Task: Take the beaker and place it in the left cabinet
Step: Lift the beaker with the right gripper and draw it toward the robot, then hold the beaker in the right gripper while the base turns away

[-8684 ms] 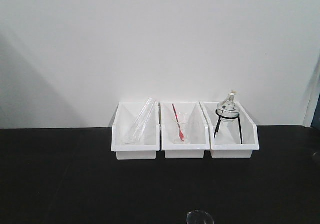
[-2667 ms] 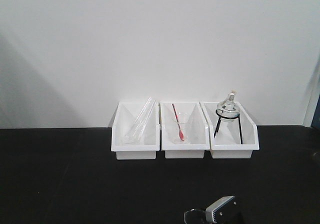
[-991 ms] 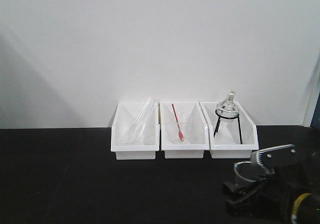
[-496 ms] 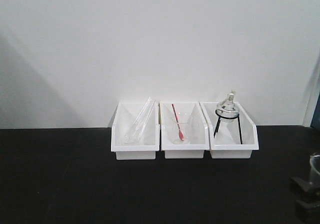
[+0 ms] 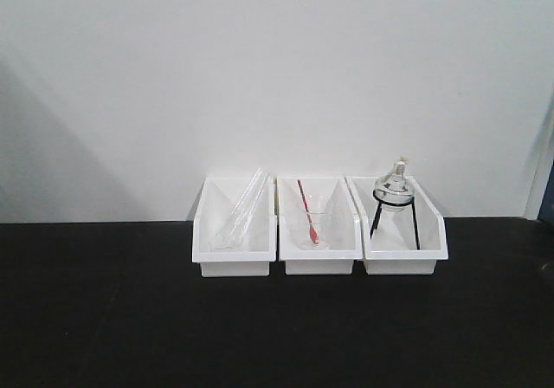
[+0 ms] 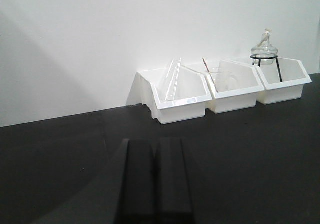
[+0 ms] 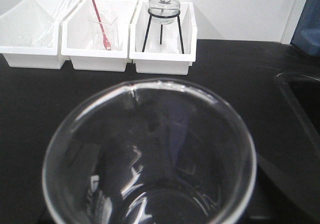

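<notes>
The beaker (image 7: 150, 149), clear glass with a flared rim and a pouring lip at its far edge, fills the right wrist view from just below the camera. My right gripper (image 7: 150, 199) is shut on the beaker. Its dark fingers (image 7: 282, 184) show only dimly through and beside the glass. Neither the beaker nor the right gripper appears in the front view. My left gripper (image 6: 156, 149) is shut with nothing in it, well above the black tabletop (image 6: 260, 149), short of the white bins. The left cabinet is out of view.
Three white bins stand against the wall: one with long clear tubes (image 5: 238, 219), one with a clear cup and red rod (image 5: 312, 223), one with a glass flask on a black tripod (image 5: 395, 193). A sink rim (image 7: 300, 99) lies at the right.
The right gripper carried the beaker from the front middle of the table to the right and out of the front view. The bins have not moved.
</notes>
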`<state>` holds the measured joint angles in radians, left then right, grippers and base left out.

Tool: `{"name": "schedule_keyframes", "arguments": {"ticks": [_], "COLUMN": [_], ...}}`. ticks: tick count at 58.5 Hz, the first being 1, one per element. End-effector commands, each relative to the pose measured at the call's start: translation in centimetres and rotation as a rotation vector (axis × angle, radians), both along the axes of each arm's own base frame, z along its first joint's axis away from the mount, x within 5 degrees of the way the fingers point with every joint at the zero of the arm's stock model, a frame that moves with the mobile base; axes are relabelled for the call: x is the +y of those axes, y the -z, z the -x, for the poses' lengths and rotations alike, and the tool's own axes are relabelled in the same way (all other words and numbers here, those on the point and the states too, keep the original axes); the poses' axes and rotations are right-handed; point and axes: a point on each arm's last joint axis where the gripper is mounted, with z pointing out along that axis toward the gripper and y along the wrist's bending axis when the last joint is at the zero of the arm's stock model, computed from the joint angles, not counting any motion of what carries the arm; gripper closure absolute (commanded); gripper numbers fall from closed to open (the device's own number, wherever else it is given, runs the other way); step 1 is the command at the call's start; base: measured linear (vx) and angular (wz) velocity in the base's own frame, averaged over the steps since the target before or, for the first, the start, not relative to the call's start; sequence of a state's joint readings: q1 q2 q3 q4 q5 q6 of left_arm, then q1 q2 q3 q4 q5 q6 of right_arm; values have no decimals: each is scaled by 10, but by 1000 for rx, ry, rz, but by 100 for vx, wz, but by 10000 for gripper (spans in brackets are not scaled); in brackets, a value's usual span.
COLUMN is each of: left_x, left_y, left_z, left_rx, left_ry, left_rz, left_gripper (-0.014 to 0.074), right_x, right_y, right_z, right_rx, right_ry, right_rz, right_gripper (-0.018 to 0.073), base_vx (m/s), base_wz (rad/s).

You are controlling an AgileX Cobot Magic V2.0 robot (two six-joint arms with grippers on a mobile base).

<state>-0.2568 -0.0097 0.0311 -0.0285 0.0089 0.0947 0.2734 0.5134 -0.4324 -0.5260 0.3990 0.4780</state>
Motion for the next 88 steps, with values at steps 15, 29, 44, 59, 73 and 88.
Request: {"name": "schedule_keyframes", "arguments": {"ticks": [15, 29, 44, 59, 73, 88], "left_x": [0, 0, 0, 0, 0, 0], "left_y": [-3, -3, -3, -3, -3, -3], "left_z": [1, 1, 1, 1, 1, 1], "left_rx": [-81, -81, -81, -81, -81, -81], "left_ry": [2, 2, 2, 2, 2, 2], "left_rz": [34, 34, 34, 34, 34, 34], "left_gripper": [595, 595, 595, 595, 595, 595], "right_x": [2, 2, 2, 2, 2, 2], "right_y": [-15, -15, -15, -15, -15, -15], "right_z": [2, 2, 2, 2, 2, 2], "right_rx": [-107, -107, -107, -107, -107, -107], "right_ry": [-34, -34, -34, -34, -34, -34], "right_rz": [1, 1, 1, 1, 1, 1], "right_gripper": [565, 565, 565, 565, 565, 565], "base_vx": [0, 0, -1, -5, -10, -15], "base_wz": [0, 0, 4, 19, 33, 45]}}
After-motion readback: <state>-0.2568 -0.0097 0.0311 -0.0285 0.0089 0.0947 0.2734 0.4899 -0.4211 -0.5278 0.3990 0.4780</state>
